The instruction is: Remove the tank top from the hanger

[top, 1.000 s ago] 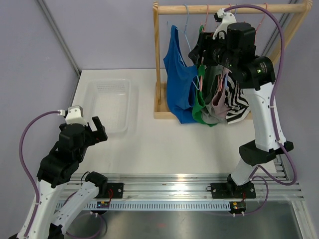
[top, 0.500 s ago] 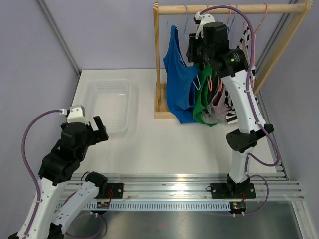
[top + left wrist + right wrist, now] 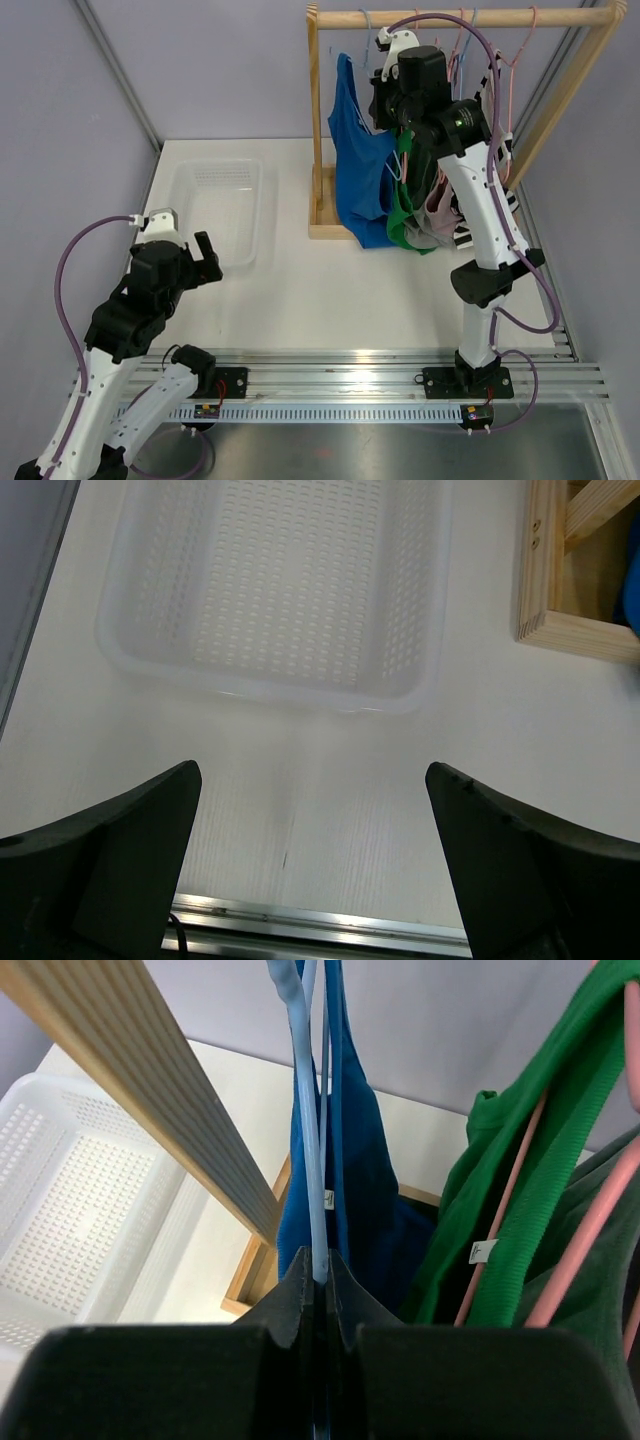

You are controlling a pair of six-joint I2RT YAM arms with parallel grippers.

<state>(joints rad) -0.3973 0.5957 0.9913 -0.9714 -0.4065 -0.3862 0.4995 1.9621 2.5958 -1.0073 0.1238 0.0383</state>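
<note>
Blue tank top (image 3: 352,1160) partly hidden behind right hand (image 3: 318,1262), pinching pale-blue hanger (image 3: 304,1110); left hand (image 3: 312,772) spread.

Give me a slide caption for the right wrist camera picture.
Right fingers shut on the light-blue hanger carrying the blue tank top, green top alongside.

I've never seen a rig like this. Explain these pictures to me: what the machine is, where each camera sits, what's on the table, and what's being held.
These are two robot arms bolted to a white table. One picture looks down from above and behind them; the other two come from a camera on each wrist. On the table stand a white basket and a wooden rack of hanging clothes. The left gripper hovers open near the basket, holding nothing. The right gripper is shut on the light-blue hanger carrying the blue tank top.
</note>
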